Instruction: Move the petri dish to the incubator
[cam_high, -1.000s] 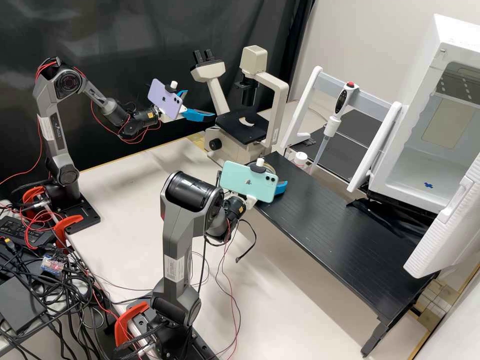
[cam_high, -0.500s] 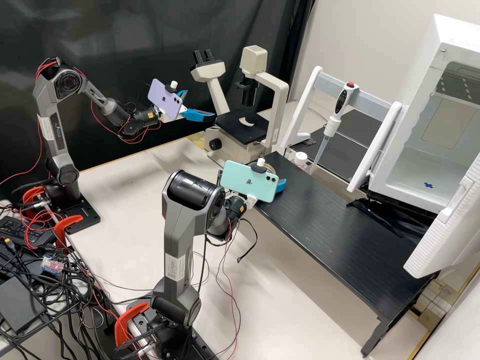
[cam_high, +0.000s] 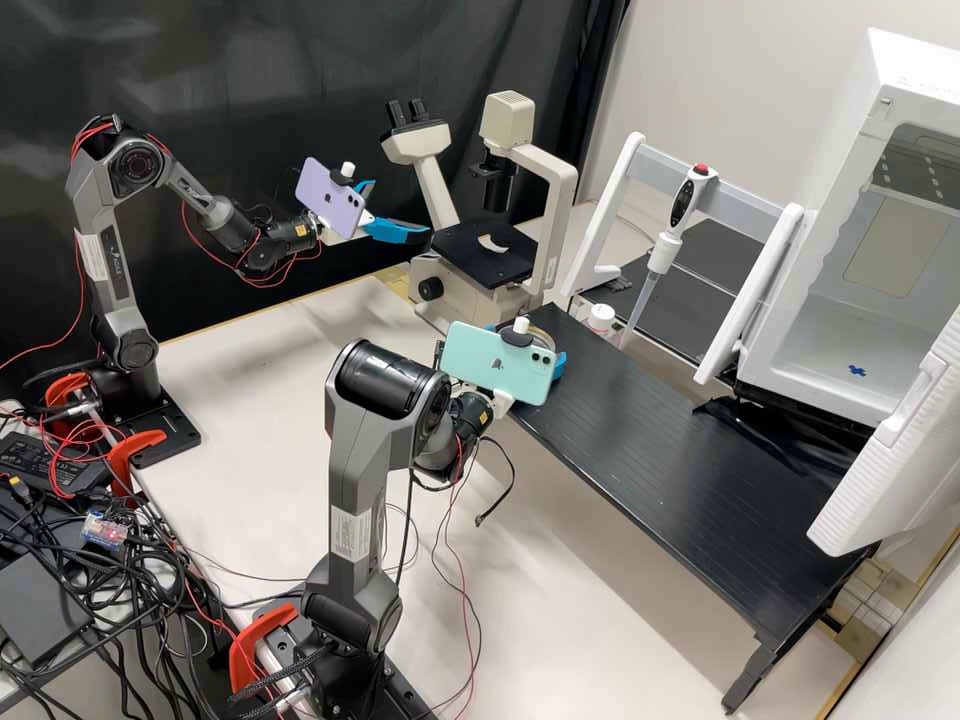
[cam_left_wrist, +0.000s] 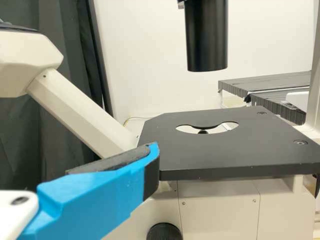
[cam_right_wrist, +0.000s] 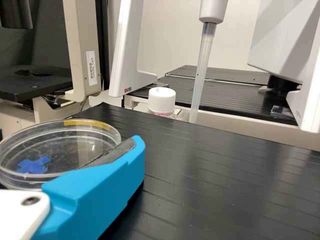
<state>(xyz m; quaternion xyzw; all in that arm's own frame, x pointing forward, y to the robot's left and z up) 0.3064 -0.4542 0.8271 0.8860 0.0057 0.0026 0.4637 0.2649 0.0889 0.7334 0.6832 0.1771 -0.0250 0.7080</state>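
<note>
In the right wrist view, the round, clear petri dish (cam_right_wrist: 55, 142) lies near and to the left, at the black platform (cam_right_wrist: 215, 175); a yellow strip (cam_right_wrist: 89, 123) runs along its rim, and a blue cross-shaped mark (cam_right_wrist: 33, 165) shows through it; the right gripper (cam_high: 560, 366) (blue and white) overlaps its near side; the microscope (cam_right_wrist: 82, 55) stands far left; farther off, the pipette (cam_right_wrist: 201, 70) hangs tip down, right of a bottle (cam_right_wrist: 161, 101) (white-capped), between the white stand's legs (cam_right_wrist: 126, 50).
</note>
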